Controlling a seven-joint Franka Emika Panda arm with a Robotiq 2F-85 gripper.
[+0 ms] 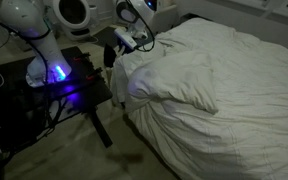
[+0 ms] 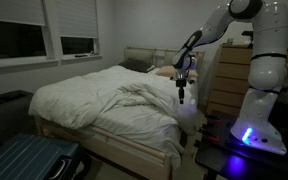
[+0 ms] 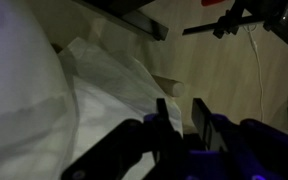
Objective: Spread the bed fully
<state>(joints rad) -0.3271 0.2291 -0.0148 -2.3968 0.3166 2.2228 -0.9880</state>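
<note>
The bed, with a white wrinkled duvet (image 1: pixel 219 75), fills most of both exterior views (image 2: pixel 89 95). The duvet is bunched, with a fold turned back near the side by the robot. My gripper (image 1: pixel 112 55) hangs at that bed edge, fingers pointing down (image 2: pixel 182 96). In the wrist view the two dark fingers (image 3: pixel 181 115) stand apart with some white bedding and beige floor between them. The duvet edge (image 3: pixel 94 90) lies just beside one finger. Nothing is held.
A small black table (image 1: pixel 79 90) with a blue light carries the robot base beside the bed (image 2: pixel 219 160). A wooden dresser (image 2: pixel 229 85) stands behind the arm. A dark suitcase (image 2: pixel 29 160) lies at the bed's foot. Windows (image 2: pixel 14 40) line the far wall.
</note>
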